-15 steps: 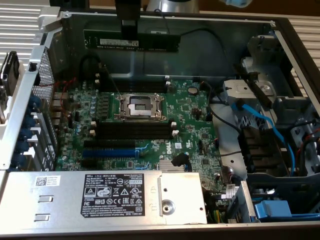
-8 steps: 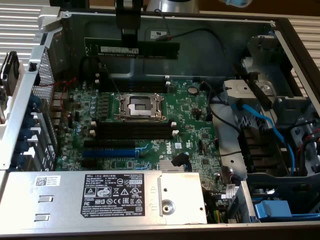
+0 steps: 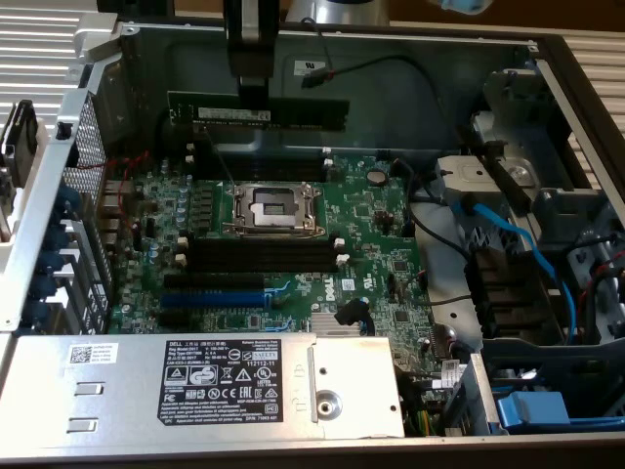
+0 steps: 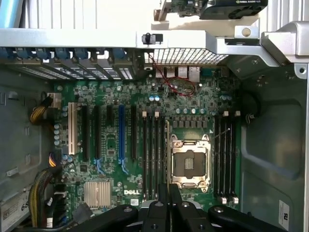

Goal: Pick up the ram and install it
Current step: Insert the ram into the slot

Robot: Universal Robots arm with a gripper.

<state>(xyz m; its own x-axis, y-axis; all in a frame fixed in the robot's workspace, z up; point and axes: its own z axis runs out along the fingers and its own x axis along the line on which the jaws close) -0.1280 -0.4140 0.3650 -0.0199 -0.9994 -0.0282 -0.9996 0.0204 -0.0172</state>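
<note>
Open computer case [image 3: 547, 59] with a green motherboard [image 3: 371, 234] lying flat inside it. Along the case's left edge stands a perforated bracket [image 3: 93, 147]. Just inboard, near the motherboard's near left corner, lies a blue expansion slot [image 3: 213, 298]. Moving right, my hand [image 3: 254, 98] hangs above the motherboard's far edge, clenched on the ram [image 3: 293, 109]. It grips the stick at the middle of its top edge. The ram is level and lifted clear of the board, with its white label strip facing the exterior view. It runs parallel to the black memory slots [image 3: 262, 256]. Below it sits the empty processor socket [image 3: 273, 207], with one bank of those slots beyond it and another on its near side. Toward the case's right edge, blue cables [image 3: 508, 234] loop over the drive bays. I judge the pick-up done and the install in hand, with the stick not yet in any slot. Seating it would call for lining its lower edge squarely over one empty slot. The end latches would need to be open, and the push would need to go straight down without tilting.
</note>
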